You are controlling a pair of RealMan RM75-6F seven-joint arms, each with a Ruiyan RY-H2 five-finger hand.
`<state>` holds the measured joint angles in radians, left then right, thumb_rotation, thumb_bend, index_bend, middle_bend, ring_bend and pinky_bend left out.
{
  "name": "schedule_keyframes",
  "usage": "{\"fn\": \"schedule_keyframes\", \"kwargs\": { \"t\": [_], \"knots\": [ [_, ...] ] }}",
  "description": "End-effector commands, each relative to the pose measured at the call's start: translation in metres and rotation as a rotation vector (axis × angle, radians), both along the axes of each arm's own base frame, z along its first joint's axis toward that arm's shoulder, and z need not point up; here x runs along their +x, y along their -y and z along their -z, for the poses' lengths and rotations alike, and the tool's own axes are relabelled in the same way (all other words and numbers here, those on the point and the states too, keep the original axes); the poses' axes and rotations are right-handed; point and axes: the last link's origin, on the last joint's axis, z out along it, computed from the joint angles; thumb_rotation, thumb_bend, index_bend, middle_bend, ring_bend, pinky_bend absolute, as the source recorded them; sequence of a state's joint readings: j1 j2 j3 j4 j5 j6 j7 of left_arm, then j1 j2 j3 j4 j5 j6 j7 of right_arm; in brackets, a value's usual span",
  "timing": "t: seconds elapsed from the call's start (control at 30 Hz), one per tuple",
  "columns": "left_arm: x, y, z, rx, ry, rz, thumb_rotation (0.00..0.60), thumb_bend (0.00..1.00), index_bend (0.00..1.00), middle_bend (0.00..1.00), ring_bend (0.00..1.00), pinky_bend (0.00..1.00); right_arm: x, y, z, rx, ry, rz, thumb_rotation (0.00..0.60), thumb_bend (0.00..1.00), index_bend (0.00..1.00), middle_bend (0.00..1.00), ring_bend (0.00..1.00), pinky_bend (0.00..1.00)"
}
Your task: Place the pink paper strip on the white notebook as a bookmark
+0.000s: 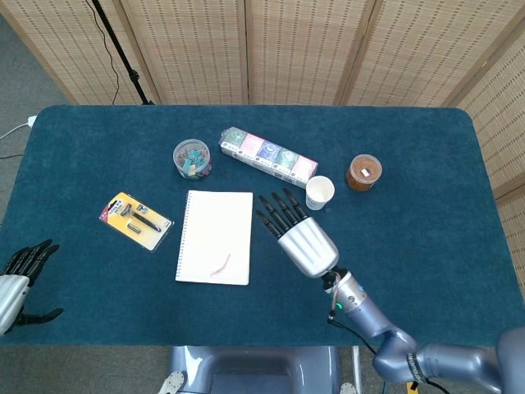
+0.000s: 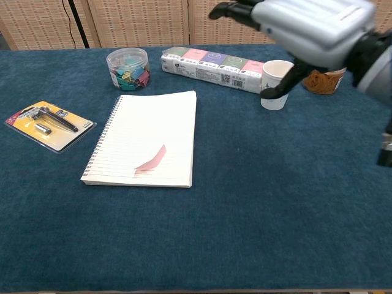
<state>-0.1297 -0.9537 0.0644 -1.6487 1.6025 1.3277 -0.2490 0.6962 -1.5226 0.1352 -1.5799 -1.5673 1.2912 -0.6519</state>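
Observation:
The white spiral notebook [image 1: 216,248] [image 2: 147,138] lies open on the blue table. A pink paper strip [image 1: 220,265] [image 2: 152,158] rests on its lined page near the front edge, with nothing touching it. My right hand [image 1: 297,233] [image 2: 306,23] hovers to the right of the notebook, raised above the table, fingers spread and empty. My left hand [image 1: 20,279] shows at the far left edge in the head view, over the table's front left corner, fingers apart and holding nothing.
A yellow blister pack [image 1: 135,221] [image 2: 49,125] lies left of the notebook. Behind it stand a clip jar [image 1: 192,158] [image 2: 128,68], a row of boxes [image 1: 268,156] [image 2: 212,68], a paper cup [image 1: 319,193] [image 2: 277,84] and a brown-filled jar [image 1: 363,172] [image 2: 323,78].

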Motion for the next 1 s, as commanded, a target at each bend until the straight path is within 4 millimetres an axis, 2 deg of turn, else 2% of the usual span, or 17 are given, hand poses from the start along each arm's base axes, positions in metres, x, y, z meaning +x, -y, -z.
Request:
{"fn": "schedule_keyframes", "kwargs": {
  "t": [0.03, 0.07, 0.1, 0.13, 0.2, 0.3, 0.37, 0.5, 0.67, 0.87, 1.0],
  "knots": [
    [0.008, -0.026, 0.000, -0.043, -0.017, 0.024, 0.600, 0.00, 0.00, 0.14, 0.08, 0.03, -0.038, -0.009, -0.038, -0.016, 0.012, 0.067, 0.600, 0.09, 0.08, 0.00, 0.00, 0.00],
    [0.011, -0.030, 0.001, -0.056, -0.023, 0.032, 0.600, 0.00, 0.00, 0.29, 0.19, 0.10, -0.045, -0.011, -0.045, -0.020, 0.014, 0.080, 0.600, 0.08, 0.07, 0.00, 0.00, 0.00],
    [0.016, -0.036, 0.002, -0.073, -0.030, 0.048, 0.600, 0.00, 0.00, 0.45, 0.32, 0.22, -0.056, -0.014, -0.054, -0.021, 0.022, 0.100, 0.600, 0.07, 0.07, 0.00, 0.00, 0.00],
    [0.019, -0.041, 0.004, -0.082, -0.037, 0.063, 0.600, 0.00, 0.00, 0.54, 0.41, 0.32, -0.062, -0.016, -0.060, -0.020, 0.028, 0.114, 0.600, 0.06, 0.07, 0.00, 0.00, 0.00],
    [0.028, -0.049, 0.007, -0.106, -0.055, 0.093, 0.600, 0.00, 0.00, 0.73, 0.60, 0.59, -0.078, -0.023, -0.074, -0.016, 0.045, 0.150, 0.600, 0.04, 0.06, 0.00, 0.00, 0.00],
    [0.041, -0.061, 0.014, -0.141, -0.076, 0.129, 0.600, 0.00, 0.00, 0.93, 0.80, 0.83, -0.100, -0.035, -0.089, -0.003, 0.069, 0.206, 0.600, 0.04, 0.05, 0.00, 0.00, 0.00],
    [0.048, -0.068, 0.019, -0.175, -0.082, 0.135, 0.600, 0.00, 0.02, 0.99, 0.88, 0.92, -0.111, -0.043, -0.095, 0.024, 0.094, 0.238, 0.600, 0.04, 0.05, 0.00, 0.00, 0.00],
    [0.063, -0.084, 0.028, -0.242, -0.129, 0.138, 0.600, 0.00, 0.09, 1.00, 0.93, 0.97, -0.136, -0.054, -0.113, 0.043, 0.165, 0.305, 0.600, 0.04, 0.05, 0.00, 0.00, 0.00],
    [0.088, -0.102, 0.045, -0.348, -0.135, 0.124, 0.600, 0.00, 0.13, 1.00, 0.94, 0.98, -0.163, -0.067, -0.128, 0.064, 0.229, 0.389, 0.600, 0.04, 0.05, 0.00, 0.00, 0.00],
    [0.114, -0.110, 0.070, -0.486, -0.089, 0.090, 0.600, 0.00, 0.12, 1.00, 0.92, 0.98, -0.180, -0.080, -0.137, 0.057, 0.279, 0.447, 0.600, 0.04, 0.05, 0.00, 0.00, 0.00],
    [0.124, -0.112, 0.079, -0.480, -0.110, 0.142, 0.600, 0.00, 0.11, 1.00, 0.88, 0.98, -0.184, -0.088, -0.137, 0.067, 0.318, 0.477, 0.600, 0.04, 0.05, 0.00, 0.00, 0.00]
  ]
}}
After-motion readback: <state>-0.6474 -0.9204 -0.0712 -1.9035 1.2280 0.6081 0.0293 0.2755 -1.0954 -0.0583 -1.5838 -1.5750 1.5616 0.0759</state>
